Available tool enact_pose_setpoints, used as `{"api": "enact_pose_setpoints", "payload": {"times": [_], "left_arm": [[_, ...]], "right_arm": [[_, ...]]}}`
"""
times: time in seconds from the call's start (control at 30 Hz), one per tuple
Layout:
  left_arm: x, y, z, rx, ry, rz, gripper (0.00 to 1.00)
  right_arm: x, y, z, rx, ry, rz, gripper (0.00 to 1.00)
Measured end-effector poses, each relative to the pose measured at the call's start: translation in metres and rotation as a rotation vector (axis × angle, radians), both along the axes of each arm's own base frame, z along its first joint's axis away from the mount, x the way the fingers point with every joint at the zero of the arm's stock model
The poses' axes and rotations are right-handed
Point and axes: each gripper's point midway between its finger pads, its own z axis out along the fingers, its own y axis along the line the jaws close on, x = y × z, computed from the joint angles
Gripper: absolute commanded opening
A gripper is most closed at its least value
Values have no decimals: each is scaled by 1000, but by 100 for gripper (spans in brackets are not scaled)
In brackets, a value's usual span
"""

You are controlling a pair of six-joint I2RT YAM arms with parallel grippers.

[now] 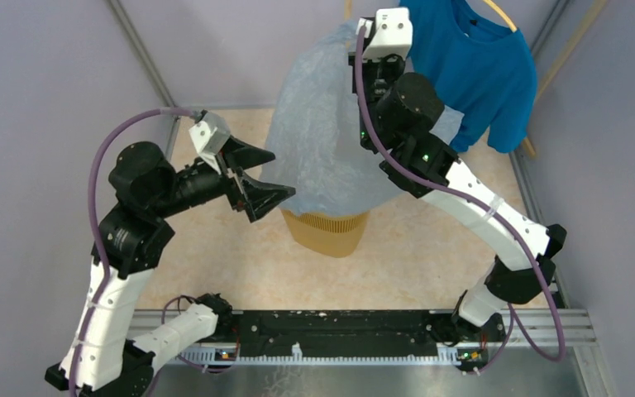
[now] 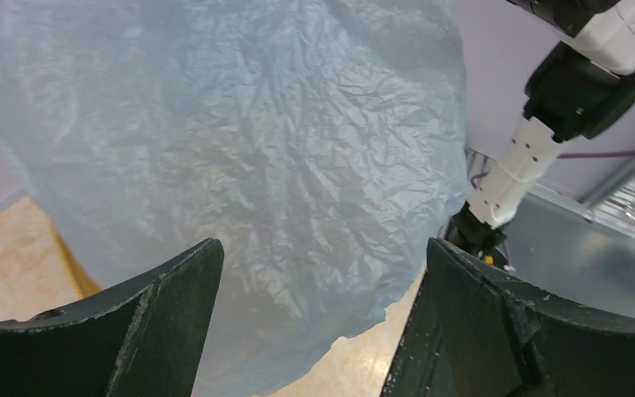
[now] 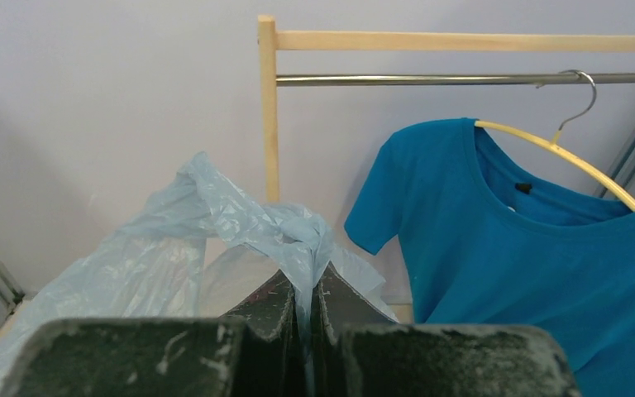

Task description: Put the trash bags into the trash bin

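Note:
A pale blue, crinkly trash bag (image 1: pixel 322 132) hangs from my right gripper (image 1: pixel 362 41), which is raised high and shut on the bag's bunched top (image 3: pixel 302 248). The film drapes down over the yellow-orange trash bin (image 1: pixel 329 231), of which only the ribbed lower part shows below the bag's hem. My left gripper (image 1: pixel 258 178) stands open at the bag's lower left edge. In the left wrist view the bag (image 2: pixel 240 157) fills the space beyond the two black fingers (image 2: pixel 174 314), and nothing lies between them. The bin's rim is hidden.
A bright blue T-shirt (image 1: pixel 471 66) hangs on a hanger from a wooden rack (image 3: pixel 269 107) at the back right, just behind the right arm. Grey walls close in both sides. A black rail (image 1: pixel 339 331) runs along the near edge.

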Motion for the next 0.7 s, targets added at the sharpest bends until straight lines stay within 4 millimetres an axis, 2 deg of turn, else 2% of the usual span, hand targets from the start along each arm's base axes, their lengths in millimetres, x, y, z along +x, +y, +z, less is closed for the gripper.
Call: {"api": "enact_pose_setpoints", "payload": {"times": [0.1, 0.2, 0.33, 0.4, 0.5, 0.7], "left_arm": [[-2, -12, -6, 7, 34, -81, 96], [-1, -24, -8, -9, 67, -156, 98], [13, -36, -25, -34, 126, -184, 98], [25, -42, -37, -36, 168, -172, 97], [54, -53, -57, -21, 222, -106, 97], [115, -68, -108, 64, 312, 146, 98]], "right_arm": [[1, 3, -3, -7, 10, 13, 0], [1, 6, -6, -4, 15, 28, 0], [1, 13, -9, 8, 22, 60, 0], [1, 16, -11, 12, 27, 77, 0], [1, 22, -14, 21, 35, 106, 0], [1, 31, -17, 45, 41, 149, 0]]}}
